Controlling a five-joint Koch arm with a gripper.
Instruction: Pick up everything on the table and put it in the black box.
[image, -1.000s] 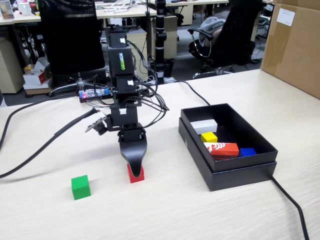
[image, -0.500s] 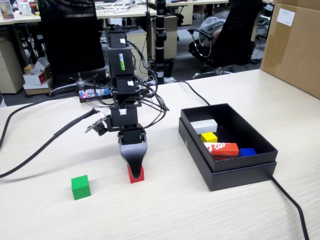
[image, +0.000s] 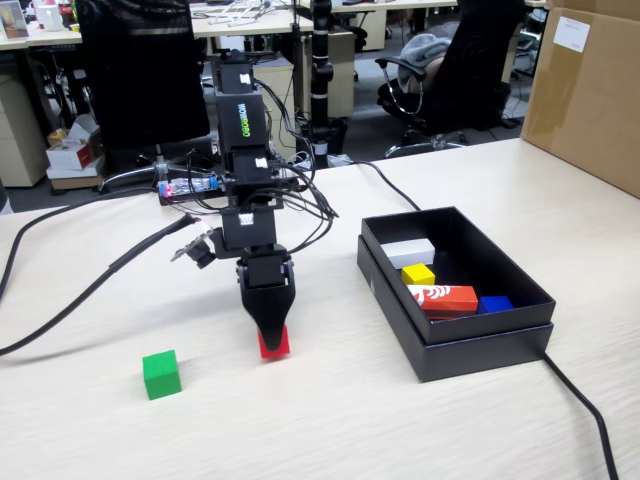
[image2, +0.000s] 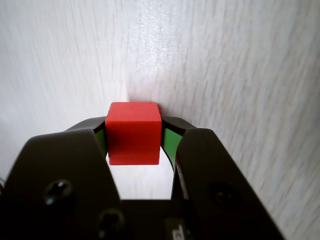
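My gripper (image2: 134, 129) is shut on the red cube (image2: 133, 134), its green-lined jaws pressing both sides. In the fixed view the gripper (image: 270, 338) points down at the table (image: 330, 420) and the red cube (image: 277, 345) shows below and behind its black fingers. A green cube (image: 161, 373) rests on the table to the left. The black box (image: 520, 330) stands to the right, with a yellow cube (image: 418, 273) lying inside it.
Inside the box also lie a white block (image: 408, 251), a red-orange patterned block (image: 443, 298) and a blue block (image: 494, 303). A brown carton (image: 585, 90) stands at the far right. Black cables (image: 90, 280) cross the table on the left, and one cable (image: 585, 415) runs past the box.
The gripper has risen slightly with the red cube held in it; the cube sits a little higher than before. Nothing else moved.
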